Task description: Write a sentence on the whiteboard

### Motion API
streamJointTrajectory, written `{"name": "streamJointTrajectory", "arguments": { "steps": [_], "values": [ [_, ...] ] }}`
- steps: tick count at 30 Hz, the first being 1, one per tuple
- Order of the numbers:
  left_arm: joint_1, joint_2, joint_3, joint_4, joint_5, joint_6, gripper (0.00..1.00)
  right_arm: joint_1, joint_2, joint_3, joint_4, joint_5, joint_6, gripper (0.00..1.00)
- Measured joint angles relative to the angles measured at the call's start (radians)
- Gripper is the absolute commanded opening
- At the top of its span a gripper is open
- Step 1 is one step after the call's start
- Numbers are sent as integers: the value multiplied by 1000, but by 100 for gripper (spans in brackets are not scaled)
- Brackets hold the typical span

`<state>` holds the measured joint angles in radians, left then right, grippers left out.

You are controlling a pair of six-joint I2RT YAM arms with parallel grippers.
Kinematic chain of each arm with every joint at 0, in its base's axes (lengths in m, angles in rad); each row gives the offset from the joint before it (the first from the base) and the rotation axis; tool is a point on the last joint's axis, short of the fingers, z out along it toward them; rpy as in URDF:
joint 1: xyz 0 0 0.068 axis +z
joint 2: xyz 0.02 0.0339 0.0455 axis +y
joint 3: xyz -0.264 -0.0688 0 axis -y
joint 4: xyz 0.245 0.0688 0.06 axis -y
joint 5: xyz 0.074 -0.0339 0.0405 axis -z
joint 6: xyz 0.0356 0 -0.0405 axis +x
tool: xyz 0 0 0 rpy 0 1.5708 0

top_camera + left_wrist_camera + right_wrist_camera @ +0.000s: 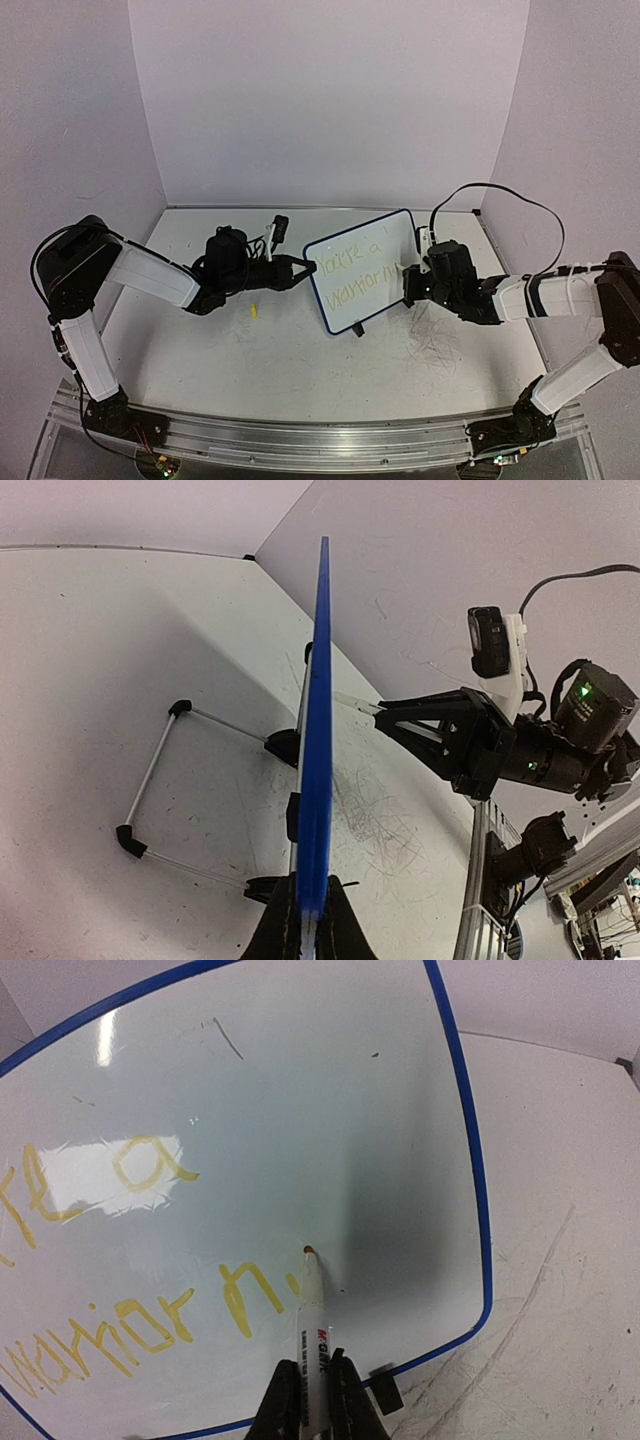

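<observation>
Right end effector (310,1400), clamped on a marker (312,1330), has the tip at the whiteboard (330,1090) straight ahead, just right of the sentence (140,1328). Left end effector (312,920) pinches its edge, upright between both arms.

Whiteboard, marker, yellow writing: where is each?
whiteboard (330,1110), right wrist view, bare white surface.
marker (311,1322), right wrist view, white barrel.
yellow writing (150,1328), right wrist view, lower line of words.

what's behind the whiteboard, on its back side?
Left wrist view: a thin wire prop stand with black end caps sits on the table behind the whiteboard. The board's back face is hidden, seen only edge-on.
</observation>
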<state>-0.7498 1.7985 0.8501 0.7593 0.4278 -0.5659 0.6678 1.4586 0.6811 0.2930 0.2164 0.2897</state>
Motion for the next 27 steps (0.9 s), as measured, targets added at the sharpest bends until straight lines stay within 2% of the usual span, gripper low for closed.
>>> {"name": "streamJointTrajectory", "arguments": {
  "steps": [27],
  "values": [
    [0, 0, 0, 0, 3, 1, 0, -6, -43, -62, 22, -52, 3, 0]
  ]
}}
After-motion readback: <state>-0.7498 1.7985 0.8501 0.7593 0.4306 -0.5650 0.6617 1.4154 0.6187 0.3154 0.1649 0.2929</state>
